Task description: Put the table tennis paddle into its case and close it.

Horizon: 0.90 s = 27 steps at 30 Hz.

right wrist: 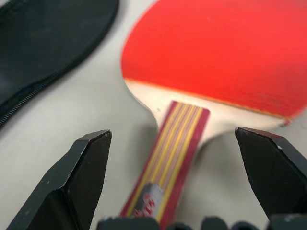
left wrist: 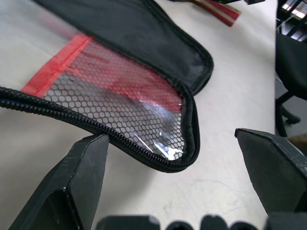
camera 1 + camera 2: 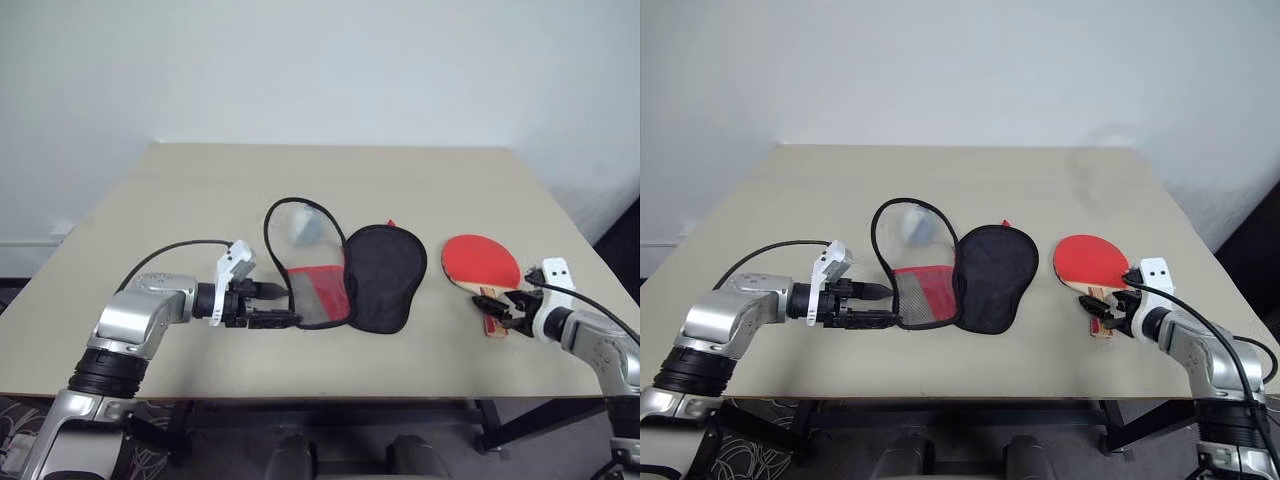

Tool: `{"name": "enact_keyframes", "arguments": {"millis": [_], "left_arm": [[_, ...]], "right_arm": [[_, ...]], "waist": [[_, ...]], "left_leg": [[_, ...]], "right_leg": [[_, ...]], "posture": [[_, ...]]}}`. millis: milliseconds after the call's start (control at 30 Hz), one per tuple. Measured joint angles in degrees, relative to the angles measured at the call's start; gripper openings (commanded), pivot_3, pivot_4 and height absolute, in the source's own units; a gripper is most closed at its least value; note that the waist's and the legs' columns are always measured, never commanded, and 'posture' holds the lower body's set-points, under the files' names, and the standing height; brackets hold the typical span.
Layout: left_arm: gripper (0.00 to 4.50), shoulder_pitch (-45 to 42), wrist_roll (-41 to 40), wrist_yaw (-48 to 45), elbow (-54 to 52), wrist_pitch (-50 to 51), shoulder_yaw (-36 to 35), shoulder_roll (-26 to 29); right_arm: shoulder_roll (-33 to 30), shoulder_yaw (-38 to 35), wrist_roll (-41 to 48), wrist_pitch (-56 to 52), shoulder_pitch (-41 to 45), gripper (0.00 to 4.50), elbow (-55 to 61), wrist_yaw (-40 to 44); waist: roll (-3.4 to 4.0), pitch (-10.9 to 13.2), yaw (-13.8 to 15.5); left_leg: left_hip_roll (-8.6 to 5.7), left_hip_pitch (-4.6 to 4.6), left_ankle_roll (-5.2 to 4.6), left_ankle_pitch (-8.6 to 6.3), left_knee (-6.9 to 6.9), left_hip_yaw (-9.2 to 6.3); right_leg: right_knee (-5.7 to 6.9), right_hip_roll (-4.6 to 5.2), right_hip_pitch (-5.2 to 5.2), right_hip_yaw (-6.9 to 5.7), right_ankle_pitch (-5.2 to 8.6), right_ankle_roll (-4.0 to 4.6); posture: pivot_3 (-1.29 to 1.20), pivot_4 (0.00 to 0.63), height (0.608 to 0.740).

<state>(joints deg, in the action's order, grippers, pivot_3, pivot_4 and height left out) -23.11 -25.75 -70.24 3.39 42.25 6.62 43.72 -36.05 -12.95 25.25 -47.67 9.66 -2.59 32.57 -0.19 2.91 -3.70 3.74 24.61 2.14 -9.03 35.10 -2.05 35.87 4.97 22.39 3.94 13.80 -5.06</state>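
The paddle-shaped soft fabric case [image 3: 345, 275] is lying unzipped and spread flat on the beige worktop [image 3: 200, 190], its black half beside its red mesh-windowed half; a small pale grey-blue lump [image 3: 305, 229] seems to be sitting inside the looped zip edge. The left end effector [image 3: 283, 304] is hovering with fingers spread wide at the mesh half's corner, gripping nothing. The right end effector [image 3: 497, 308], likewise spread and empty, is straddling the striped wooden handle of the round red-rubber table tennis paddle [image 3: 481, 262], which is lying right of the case.

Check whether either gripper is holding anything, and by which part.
Nothing is held. The right gripper has open jaws either side of the paddle handle; the left gripper is open at the case edge.
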Motion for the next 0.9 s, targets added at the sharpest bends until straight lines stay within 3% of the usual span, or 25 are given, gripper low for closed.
{"name": "enact_keyframes", "arguments": {"millis": [300,600,700,900], "left_arm": [[4.50,5.5,-3.1,-2.4,-8.0,1.9,-1.4,4.8],[4.50,7.3,-4.2,-3.0,-8.4,0.6,-1.6,6.1],[4.50,7.6,-4.2,-3.0,-8.4,-0.1,-1.9,6.3],[4.50,7.5,-4.2,-3.1,-8.4,-0.8,-2.6,7.4]], "right_arm": [[0.7,-0.1,0.1,-2.4,0.2,4.47,0.0,-1.1],[1.3,2.1,-1.3,-2.0,3.2,4.47,-2.0,-1.1],[1.2,2.6,-2.2,-1.6,3.3,3.91,-2.3,-1.1],[1.1,3.6,-2.7,-1.9,3.7,1.92,-2.3,-0.2]], "waist": [[-0.01,0.0,0.0],[-0.01,0.0,0.0],[-0.01,0.0,0.0],[-0.02,0.0,0.0]], "left_leg": [[0.01,-0.01,0.00,-0.01,-0.02,0.01],[0.01,0.00,0.00,-0.01,-0.04,0.01],[0.01,0.00,0.00,-0.01,-0.04,0.02],[0.01,-0.01,0.00,-0.01,-0.02,0.02]], "right_leg": [[-0.03,0.00,0.02,0.02,0.00,0.00],[-0.03,0.00,0.04,0.02,0.00,0.00],[-0.03,0.00,0.04,0.02,0.00,0.00],[-0.04,0.00,0.03,0.02,0.00,0.00]], "posture": [[0.00,0.000,0.740],[0.00,0.000,0.740],[0.00,0.000,0.740],[0.00,0.000,0.740]]}}
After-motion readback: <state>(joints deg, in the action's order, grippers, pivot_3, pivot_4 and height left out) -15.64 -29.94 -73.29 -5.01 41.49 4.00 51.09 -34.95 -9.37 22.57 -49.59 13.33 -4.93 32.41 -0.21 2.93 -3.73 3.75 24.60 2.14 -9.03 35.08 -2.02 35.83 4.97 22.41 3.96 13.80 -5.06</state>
